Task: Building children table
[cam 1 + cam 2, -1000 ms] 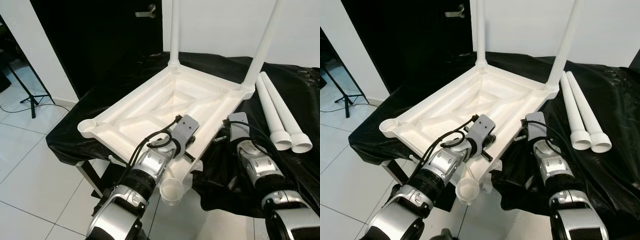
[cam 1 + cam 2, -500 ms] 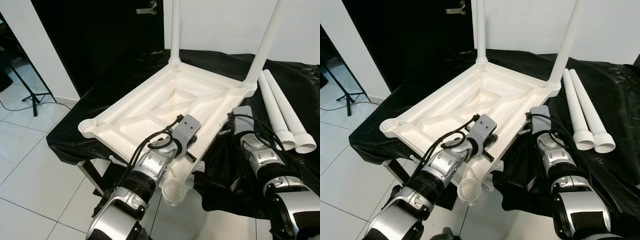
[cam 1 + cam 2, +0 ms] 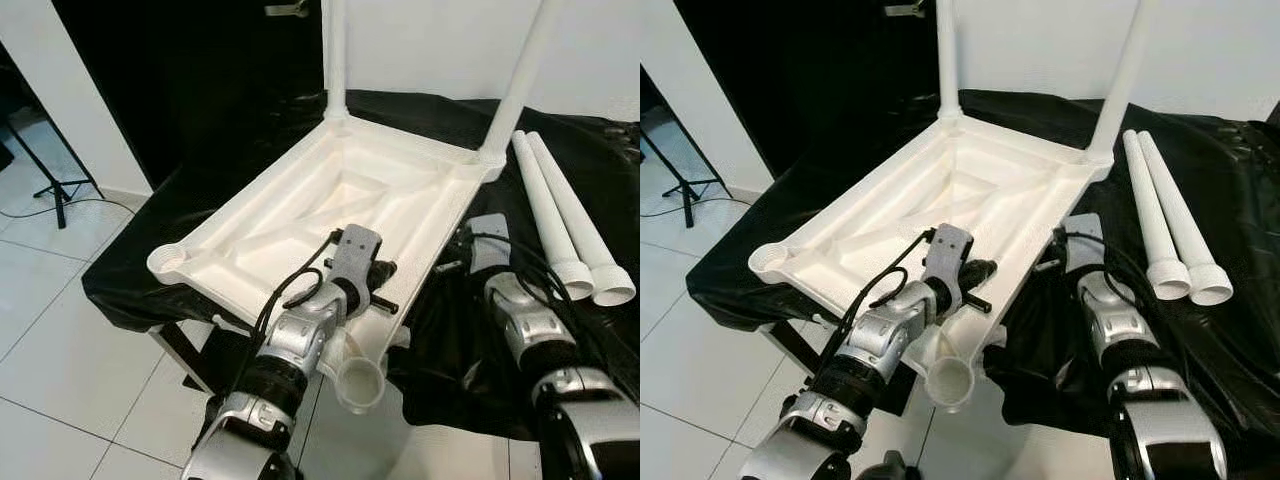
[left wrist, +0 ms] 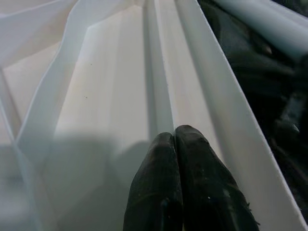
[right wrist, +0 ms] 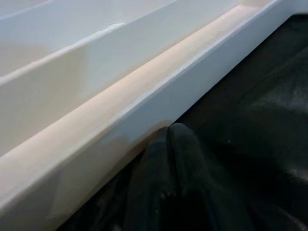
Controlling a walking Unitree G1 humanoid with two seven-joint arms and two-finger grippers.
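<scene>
Black cloth is covering the tabletop. White upturned children table is lying on it, two legs standing upright at the far corners. Left hand, fingers pressed together, is resting inside the near-right rim. Right hand, fingers together, is pushing against the rim's outer side. Two loose legs are lying side by side at right.

Head stereo looks down; wrist cameras hug the tabletop
</scene>
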